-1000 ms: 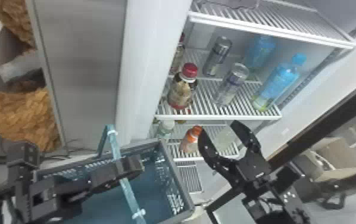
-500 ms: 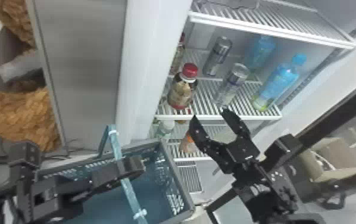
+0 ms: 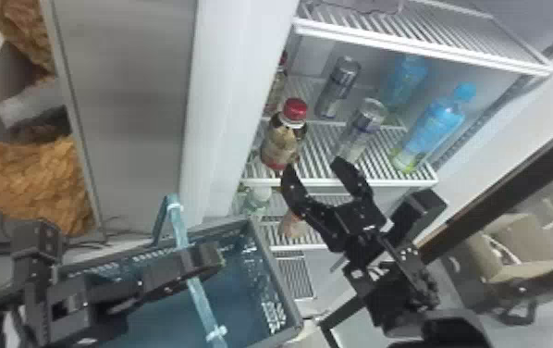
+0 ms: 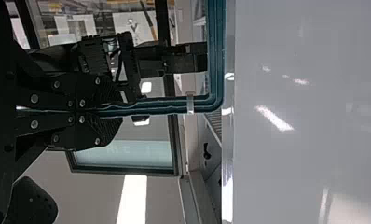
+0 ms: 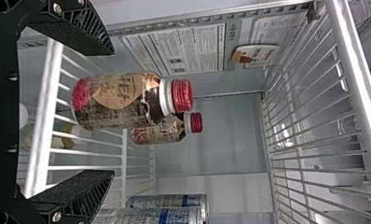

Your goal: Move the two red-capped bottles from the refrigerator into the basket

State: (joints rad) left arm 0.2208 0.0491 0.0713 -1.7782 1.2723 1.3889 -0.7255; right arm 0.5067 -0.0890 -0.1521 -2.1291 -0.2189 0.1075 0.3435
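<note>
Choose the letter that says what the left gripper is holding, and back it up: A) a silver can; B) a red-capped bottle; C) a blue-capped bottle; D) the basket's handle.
D, since the left wrist view shows the left gripper with its fingers closed around the blue-green handle that spans the basket in the head view.

No print — label (image 5: 120, 93) or sheet (image 5: 186, 49) — reads clearly.
</note>
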